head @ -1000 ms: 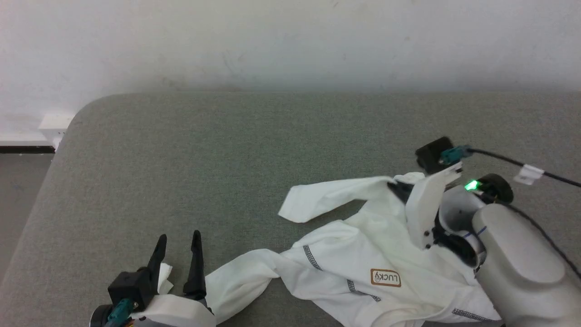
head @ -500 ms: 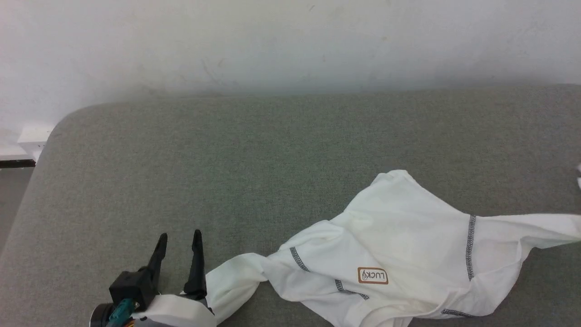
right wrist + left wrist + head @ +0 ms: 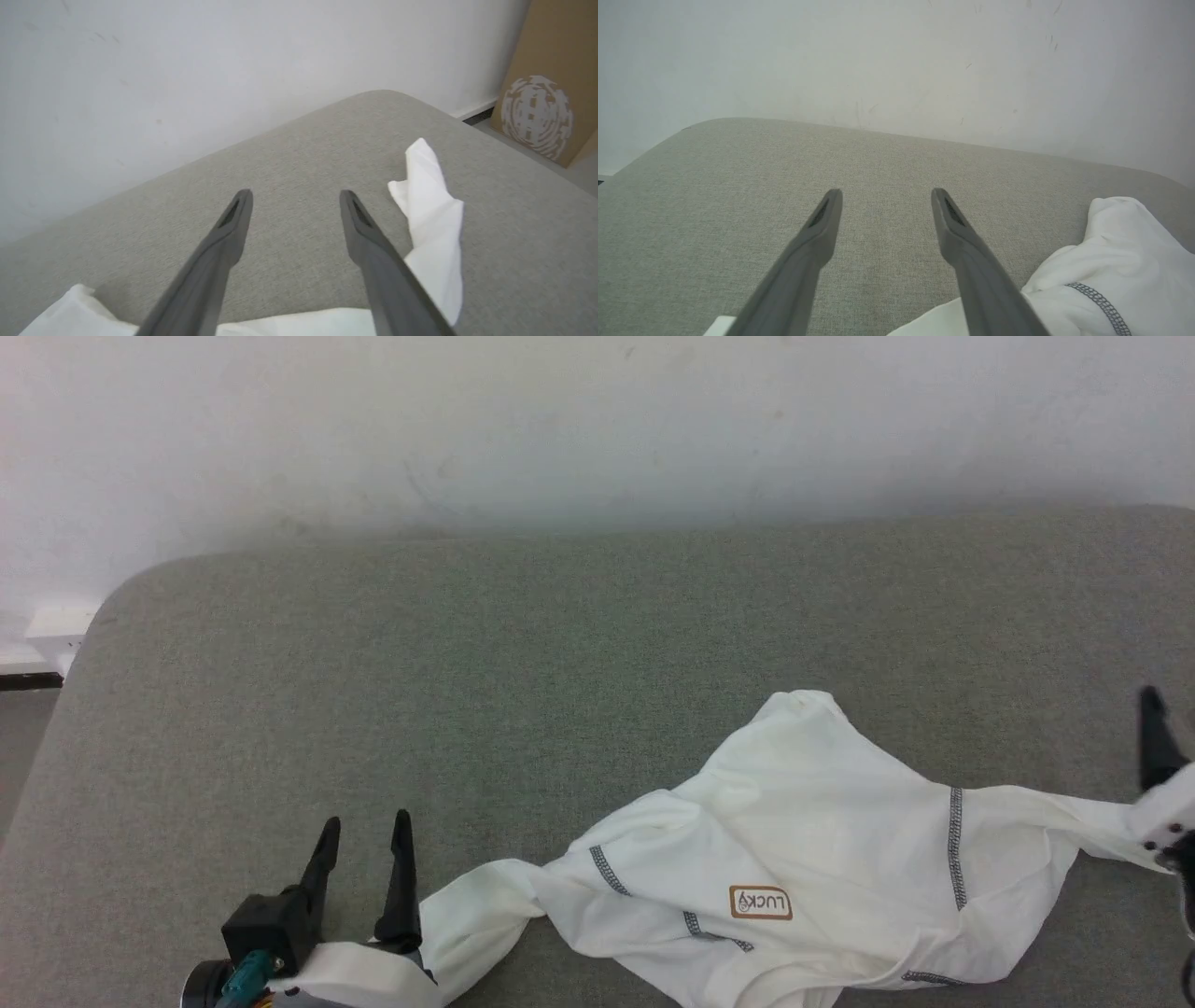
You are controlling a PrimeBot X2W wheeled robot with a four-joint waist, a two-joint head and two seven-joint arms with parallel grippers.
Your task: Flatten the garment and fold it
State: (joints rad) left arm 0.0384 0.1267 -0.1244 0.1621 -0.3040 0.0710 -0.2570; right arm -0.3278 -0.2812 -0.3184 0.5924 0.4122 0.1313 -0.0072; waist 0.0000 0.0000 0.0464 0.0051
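our right claw (image 3: 296,193) stands wide, with nothing between its two dark fingers and only the grey padded top (image 3: 299,149) showing in the gap. a white sleeve end (image 3: 432,219) lies crumpled just beside one finger and runs on under it, not gripped. our left claw (image 3: 367,819) is spread wide too, over bare fabric, holding nothing. the other sleeve (image 3: 476,915) reaches the base of that claw. between the two claws the shirt (image 3: 822,812) lies on the near right part of the padded top, rumpled and not yet flat, chest side up. its small brown-edged logo (image 3: 761,903) reads upside down to us, and grey stitched seams run on either side of it. a white wall (image 3: 560,420) rises behind the padded top. past its far corner, in the right wrist view, we see a cardboard box (image 3: 551,88).
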